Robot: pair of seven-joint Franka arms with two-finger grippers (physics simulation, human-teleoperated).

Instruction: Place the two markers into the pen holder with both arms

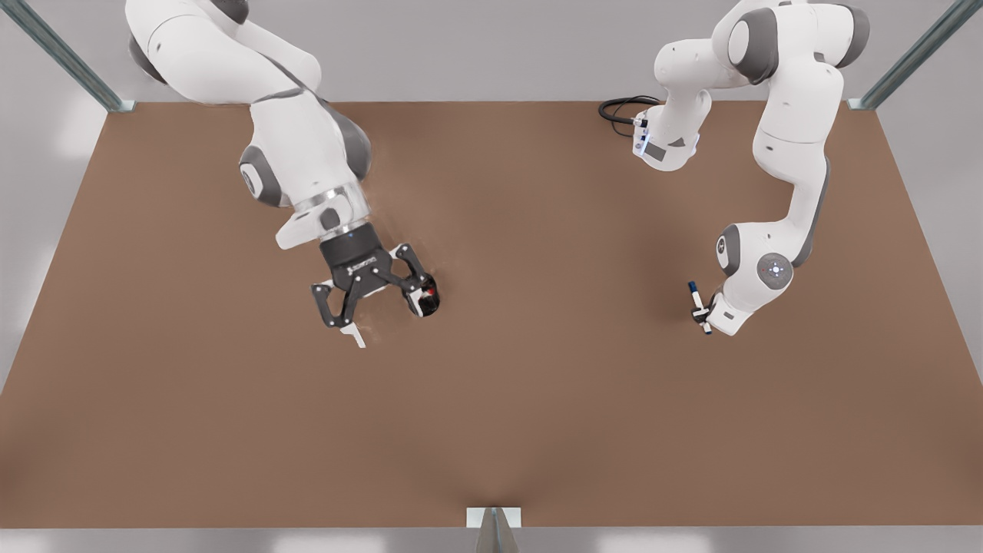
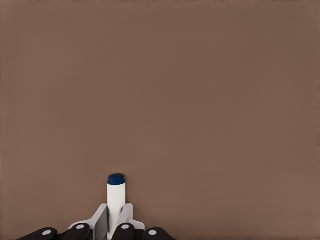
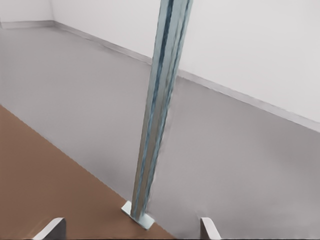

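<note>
In the front view, my left gripper sits toward the front view's right, shut on the blue-capped marker. In the left wrist view the same marker stands between the two pads of the left gripper, cap end pointing away over bare table. My right gripper is left of centre and open wide. One of its fingertips is right beside the black pen holder. A red tip of the red marker shows inside the holder's rim; the rest of that marker is hidden.
The brown table spreads around both grippers. A black cable loops at the back. Metal posts stand at the table's corners; one post is in the right wrist view. A bracket sits at the near edge.
</note>
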